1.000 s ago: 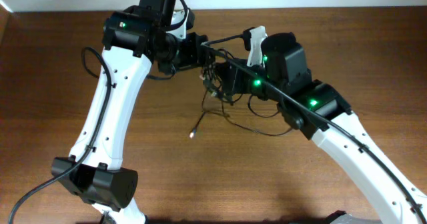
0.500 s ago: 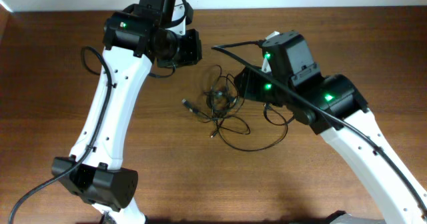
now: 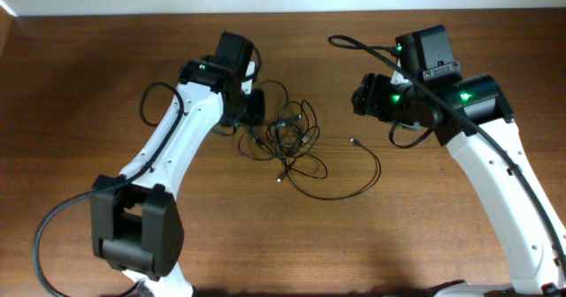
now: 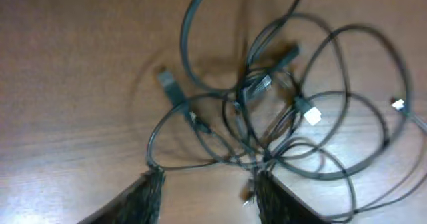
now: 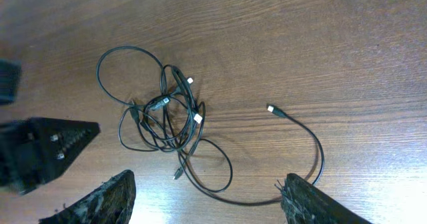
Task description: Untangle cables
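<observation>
Evenly lit from above, warm, moderately bright. Faintly shadowed beneath the cables [image 5: 163,111] ahead of the right fingers [image 5: 107,197], and sharp there. Smeared by motion blur everywhere ahead of the left fingers [image 4: 145,199], softest at the fingertips themselves. Paler sheen on the table [image 5: 200,214] between the right fingers.

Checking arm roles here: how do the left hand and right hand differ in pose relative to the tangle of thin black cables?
The left hand hangs close over the tangle of thin black cables; the right hand sits back, off to its side. The knot fills the left hand's camera view, while the right hand's view takes in the whole tangle. Both hands are open, gripping nothing.
</observation>
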`<move>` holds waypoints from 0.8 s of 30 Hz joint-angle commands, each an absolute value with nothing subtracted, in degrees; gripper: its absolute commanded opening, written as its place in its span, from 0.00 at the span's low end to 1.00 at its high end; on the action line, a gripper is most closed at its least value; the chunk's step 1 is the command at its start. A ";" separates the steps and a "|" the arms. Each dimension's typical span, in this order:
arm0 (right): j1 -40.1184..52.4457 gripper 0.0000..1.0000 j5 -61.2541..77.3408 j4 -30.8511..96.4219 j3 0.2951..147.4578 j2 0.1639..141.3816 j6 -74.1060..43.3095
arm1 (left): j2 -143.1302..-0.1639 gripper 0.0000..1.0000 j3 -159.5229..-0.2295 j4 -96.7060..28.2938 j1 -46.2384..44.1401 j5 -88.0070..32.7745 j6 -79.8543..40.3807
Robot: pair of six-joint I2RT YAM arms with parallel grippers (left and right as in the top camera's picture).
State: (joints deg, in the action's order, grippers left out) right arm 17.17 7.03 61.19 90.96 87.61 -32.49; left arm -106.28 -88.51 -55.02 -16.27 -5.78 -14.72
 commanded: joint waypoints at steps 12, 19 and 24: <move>17.23 0.71 7.29 61.14 91.39 87.50 -31.68 | -112.29 0.43 -72.05 -31.46 -15.22 -6.22 -8.49; 17.23 0.71 7.31 61.19 91.37 87.53 -31.68 | -112.27 0.00 -78.67 -33.54 -15.22 -6.44 -8.69; 17.28 0.71 11.27 60.66 91.33 87.53 -29.15 | -112.20 0.00 -99.04 -54.17 -15.22 -12.43 -8.62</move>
State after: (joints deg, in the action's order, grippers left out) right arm 17.19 7.64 61.28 90.96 87.61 -32.14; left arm -112.42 -88.09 -45.95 -15.29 -7.07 -8.78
